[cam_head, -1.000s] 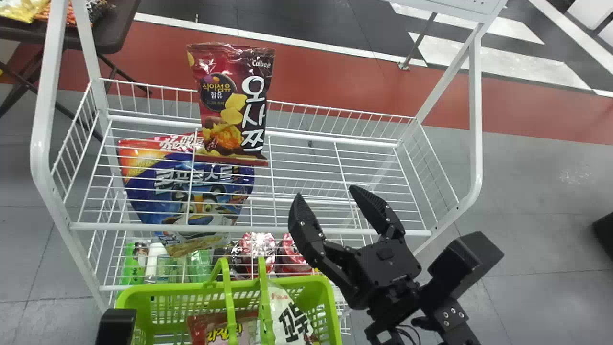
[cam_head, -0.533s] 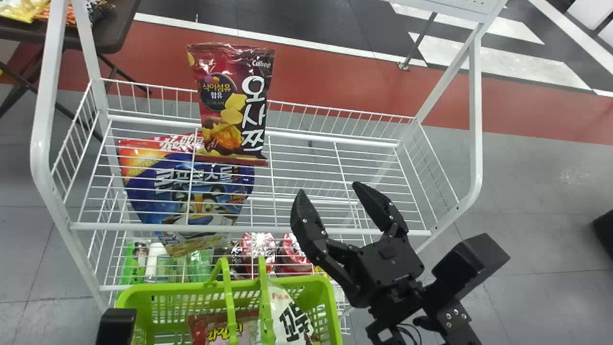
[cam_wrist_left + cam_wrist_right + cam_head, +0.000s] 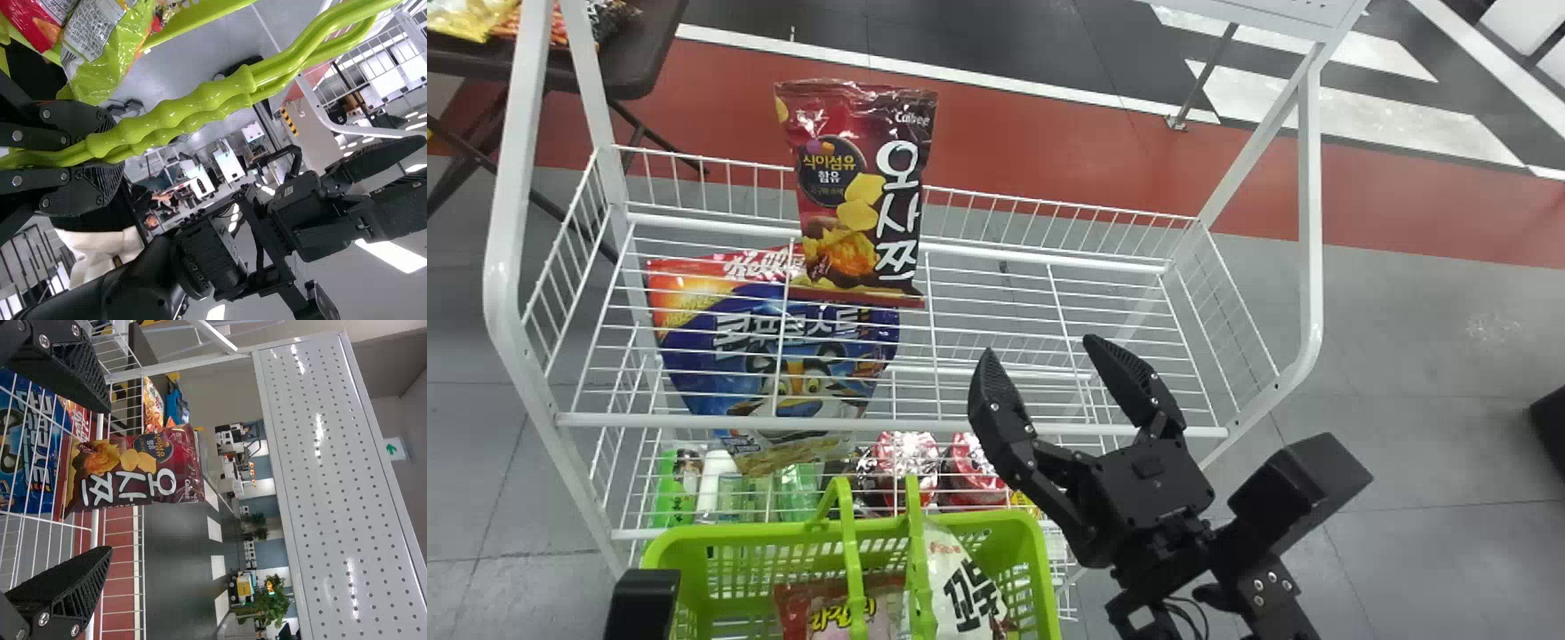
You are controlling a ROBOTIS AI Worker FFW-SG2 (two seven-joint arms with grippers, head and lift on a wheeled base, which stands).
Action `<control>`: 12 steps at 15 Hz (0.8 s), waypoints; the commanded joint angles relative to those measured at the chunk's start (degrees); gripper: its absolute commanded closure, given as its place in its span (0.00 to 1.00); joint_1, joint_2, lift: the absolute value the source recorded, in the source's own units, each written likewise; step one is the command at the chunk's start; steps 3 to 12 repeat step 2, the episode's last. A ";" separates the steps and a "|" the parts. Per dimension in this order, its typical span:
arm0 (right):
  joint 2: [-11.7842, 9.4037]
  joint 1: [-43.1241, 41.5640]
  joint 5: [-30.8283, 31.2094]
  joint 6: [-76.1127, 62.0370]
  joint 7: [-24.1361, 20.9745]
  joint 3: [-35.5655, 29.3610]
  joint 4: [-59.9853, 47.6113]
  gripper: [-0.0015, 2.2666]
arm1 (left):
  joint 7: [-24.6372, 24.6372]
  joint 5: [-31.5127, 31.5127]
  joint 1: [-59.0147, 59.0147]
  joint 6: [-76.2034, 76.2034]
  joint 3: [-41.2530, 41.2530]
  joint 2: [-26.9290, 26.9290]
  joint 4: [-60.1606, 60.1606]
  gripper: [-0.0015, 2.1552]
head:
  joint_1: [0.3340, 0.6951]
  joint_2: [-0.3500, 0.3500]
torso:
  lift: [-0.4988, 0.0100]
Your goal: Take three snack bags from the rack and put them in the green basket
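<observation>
Maroon and glossy, the snack bag stands by the back rail of the rack, probably light, slippery and crushable; a gentle squeeze across its sides at mid-height should suit. The right hand hangs rightward and nearer the robot, fingers apart; the left hand clamps the basket handles.

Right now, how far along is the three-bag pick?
Probably two-thirds done: at least two bags, a red one and a white one, lie in the green basket. In hand: no bag; the right claw is open and empty, and the left claw grips the basket's handles. Left, it seems: one more, likely the dark red bag standing on the rack's wire shelf.
</observation>
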 commanded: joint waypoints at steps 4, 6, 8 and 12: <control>0.00 -0.20 0.00 -0.17 0.00 -0.52 0.53 0.03 | -0.09 0.13 -0.13 0.00 0.00 0.10 0.09 0.79 | 1.00 0.00 | 0.97; 0.00 -0.20 0.00 -0.17 0.00 -0.52 0.53 0.03 | -0.09 0.13 -0.13 0.00 0.00 0.10 0.09 0.79 | 1.00 0.00 | 0.97; 0.00 -0.20 0.00 -0.17 0.00 -0.52 0.53 0.03 | -0.09 0.13 -0.13 0.00 0.00 0.10 0.09 0.79 | 1.00 0.00 | 0.97; 0.00 -0.20 0.00 -0.17 0.00 -0.52 0.53 0.03 | -0.09 0.13 -0.13 0.00 0.00 0.10 0.09 0.79 | 1.00 0.00 | 0.97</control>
